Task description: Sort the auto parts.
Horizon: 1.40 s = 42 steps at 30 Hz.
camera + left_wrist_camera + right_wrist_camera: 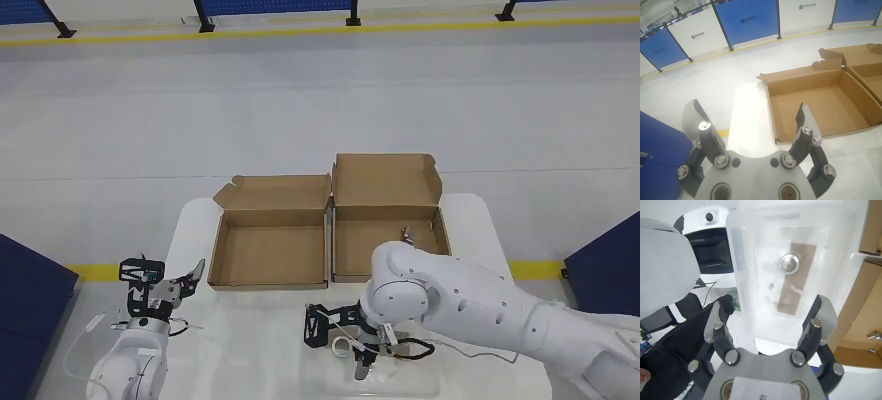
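Note:
A clear plastic tray (pixel 738 256) at the table's front edge holds a round silver part (pixel 790 263), a small bolt (pixel 771 286) and a pale sliver (pixel 797 290). My right gripper (pixel 768 300) hangs open just above the tray, nothing between its fingers; from above, the right gripper (pixel 345 335) is near the tray (pixel 385 378). My left gripper (pixel 748 106) stands open and empty over the table's front left corner, short of the left cardboard box (pixel 853 85). In the top view, the left gripper (pixel 168 275) is beside that box (pixel 270 250).
Two open cardboard boxes stand side by side at the back of the white table (pixel 250 330). The right box (pixel 390 245) holds a small metal part (pixel 408 236), whose metal piece (pixel 874 335) also shows from the right wrist. The left box is bare inside.

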Each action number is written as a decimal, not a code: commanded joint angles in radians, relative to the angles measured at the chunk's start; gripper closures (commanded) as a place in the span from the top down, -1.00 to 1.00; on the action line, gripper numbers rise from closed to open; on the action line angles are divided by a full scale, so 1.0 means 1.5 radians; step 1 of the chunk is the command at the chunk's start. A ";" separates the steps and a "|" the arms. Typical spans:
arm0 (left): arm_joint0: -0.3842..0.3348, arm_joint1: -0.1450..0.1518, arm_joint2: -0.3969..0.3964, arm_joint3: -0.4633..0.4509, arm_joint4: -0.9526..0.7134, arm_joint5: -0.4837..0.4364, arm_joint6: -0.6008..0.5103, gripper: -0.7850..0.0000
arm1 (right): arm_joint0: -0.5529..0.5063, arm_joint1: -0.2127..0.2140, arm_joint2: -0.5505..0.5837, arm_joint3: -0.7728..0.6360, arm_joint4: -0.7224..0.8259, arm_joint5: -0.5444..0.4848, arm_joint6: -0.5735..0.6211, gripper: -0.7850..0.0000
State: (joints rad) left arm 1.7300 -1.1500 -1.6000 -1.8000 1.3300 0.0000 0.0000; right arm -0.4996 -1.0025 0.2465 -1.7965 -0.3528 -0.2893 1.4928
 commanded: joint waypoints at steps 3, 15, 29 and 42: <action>0.000 0.000 0.000 0.000 0.000 0.000 0.000 1.00 | -0.011 -0.009 -0.010 0.010 -0.027 0.013 -0.010 1.00; 0.000 0.000 0.000 0.000 0.000 0.000 0.000 1.00 | -0.025 -0.032 -0.033 0.046 -0.056 0.027 0.000 1.00; 0.000 0.000 0.000 0.000 0.000 0.000 0.000 1.00 | -0.052 -0.040 -0.051 0.057 -0.115 0.027 0.002 1.00; 0.000 0.000 0.000 0.000 0.000 0.000 0.000 1.00 | -0.083 -0.061 -0.051 0.084 -0.160 0.021 0.029 1.00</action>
State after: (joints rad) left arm 1.7300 -1.1500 -1.6000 -1.8000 1.3300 0.0000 0.0000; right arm -0.6244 -1.0940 0.1700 -1.6698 -0.5932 -0.2578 1.5359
